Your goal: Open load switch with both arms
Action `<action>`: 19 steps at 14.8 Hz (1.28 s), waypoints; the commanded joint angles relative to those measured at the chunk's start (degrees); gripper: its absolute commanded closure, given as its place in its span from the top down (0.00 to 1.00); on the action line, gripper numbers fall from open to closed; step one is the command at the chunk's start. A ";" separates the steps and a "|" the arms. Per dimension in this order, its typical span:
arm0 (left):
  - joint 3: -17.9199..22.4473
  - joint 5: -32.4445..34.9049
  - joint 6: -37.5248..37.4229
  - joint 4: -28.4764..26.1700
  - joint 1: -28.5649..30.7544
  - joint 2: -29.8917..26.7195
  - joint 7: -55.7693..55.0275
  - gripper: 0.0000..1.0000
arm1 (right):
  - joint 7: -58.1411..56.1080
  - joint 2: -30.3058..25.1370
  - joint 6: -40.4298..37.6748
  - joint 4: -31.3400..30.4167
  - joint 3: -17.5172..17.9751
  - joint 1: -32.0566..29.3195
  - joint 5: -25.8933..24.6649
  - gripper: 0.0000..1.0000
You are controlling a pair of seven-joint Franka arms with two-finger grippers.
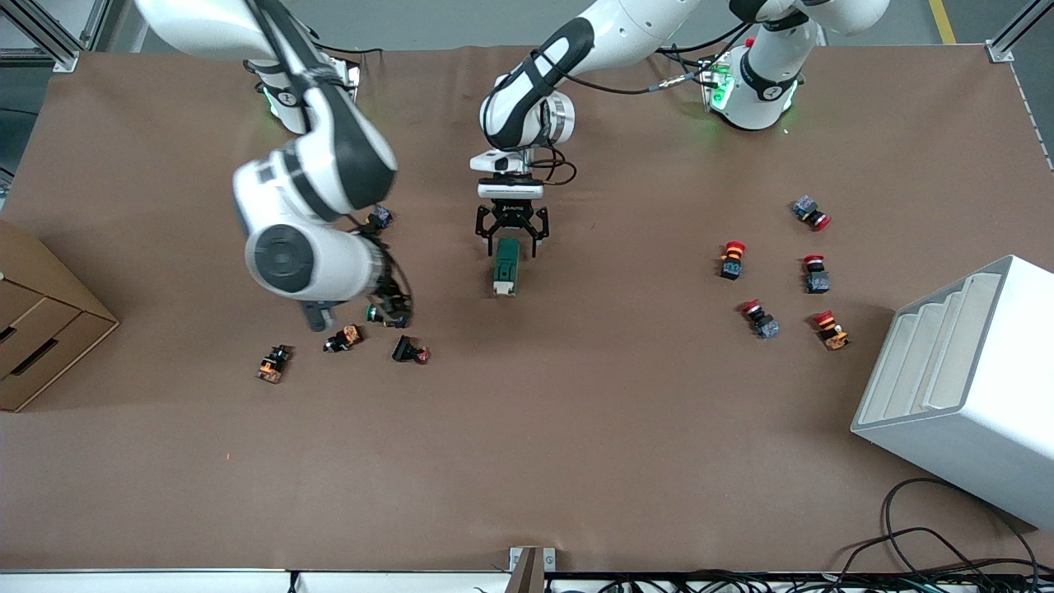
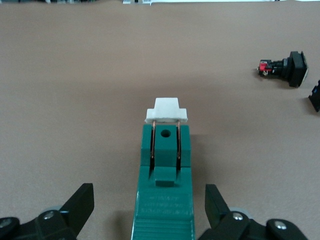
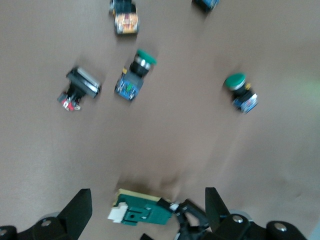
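Note:
The load switch (image 1: 505, 265) lies on the brown table near its middle, a dark green block with its white tab (image 1: 503, 287) at the end nearer to the front camera. My left gripper (image 1: 510, 235) is down at the switch's other end, open. In the left wrist view the green body (image 2: 162, 200) sits between the two black fingers (image 2: 82, 202) with a gap on each side, and the white tab (image 2: 166, 111) points away. My right gripper (image 3: 147, 200) hangs open and empty over the push buttons toward the right arm's end, and its view shows the load switch (image 3: 142, 212) farther off.
Several push buttons (image 1: 344, 338) lie under and around the right arm, two of them green-capped (image 3: 137, 75). Several red-capped buttons (image 1: 731, 259) lie toward the left arm's end. A white rack (image 1: 963, 387) stands at that end, a cardboard drawer box (image 1: 41, 329) at the other.

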 commanded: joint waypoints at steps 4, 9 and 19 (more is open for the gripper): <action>0.26 2.02 -2.06 0.48 -1.88 1.91 -0.77 0.99 | 14.39 13.87 5.00 10.49 -0.51 7.41 0.99 1.00; 0.26 2.02 -2.06 2.77 -2.06 4.19 -0.68 0.99 | 14.30 19.15 9.22 10.85 -0.42 11.10 2.47 1.00; 0.26 1.93 -2.06 3.21 -2.49 5.07 -0.68 0.99 | 14.65 21.00 -0.41 12.96 -0.24 13.30 5.03 1.00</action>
